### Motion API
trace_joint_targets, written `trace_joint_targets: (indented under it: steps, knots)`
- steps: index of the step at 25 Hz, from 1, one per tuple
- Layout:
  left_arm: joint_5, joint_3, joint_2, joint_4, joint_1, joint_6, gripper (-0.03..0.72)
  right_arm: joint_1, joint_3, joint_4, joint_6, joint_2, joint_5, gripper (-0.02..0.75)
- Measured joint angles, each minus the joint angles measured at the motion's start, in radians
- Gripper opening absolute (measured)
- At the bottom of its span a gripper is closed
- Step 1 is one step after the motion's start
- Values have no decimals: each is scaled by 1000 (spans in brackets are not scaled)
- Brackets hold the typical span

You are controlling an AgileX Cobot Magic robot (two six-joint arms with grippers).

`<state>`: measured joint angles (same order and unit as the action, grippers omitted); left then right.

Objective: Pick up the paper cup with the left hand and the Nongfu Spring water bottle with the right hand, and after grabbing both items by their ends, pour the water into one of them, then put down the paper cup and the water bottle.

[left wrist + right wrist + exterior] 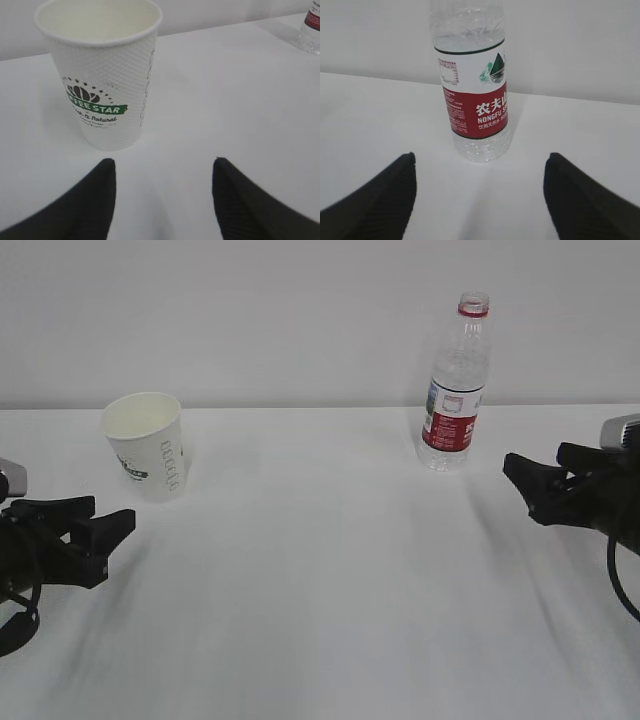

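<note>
The white paper cup (pixel 148 444) with a green logo stands upright at the back left of the table; in the left wrist view the paper cup (pixel 105 75) is just ahead of the jaws and a little left of their gap. My left gripper (pixel 105 525) (pixel 162 165) is open and empty, short of the cup. The uncapped Nongfu Spring water bottle (pixel 457 385) stands upright at the back right, clear water inside; the bottle (pixel 475 85) lies ahead of my open, empty right gripper (pixel 520 478) (pixel 480 159).
The white table (pixel 320 580) spreads between both arms, and a plain white wall rises right behind the cup and bottle. The bottle's base (pixel 312 27) shows at the top right of the left wrist view.
</note>
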<state>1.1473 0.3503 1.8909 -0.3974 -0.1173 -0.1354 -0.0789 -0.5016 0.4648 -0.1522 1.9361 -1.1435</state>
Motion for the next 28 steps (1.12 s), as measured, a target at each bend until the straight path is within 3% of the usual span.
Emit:
trace_joint_targets:
  steps: [17,24,28]
  knots:
    - [0,0,0,0,0,0,476,0,-206,100,-12,148,-1,627]
    - [2,40,40,0,0,0,478,3,-293,144,-33,174,75,627]
    - [2,67,70,0,0,0,522,18,-340,153,-33,174,131,627]
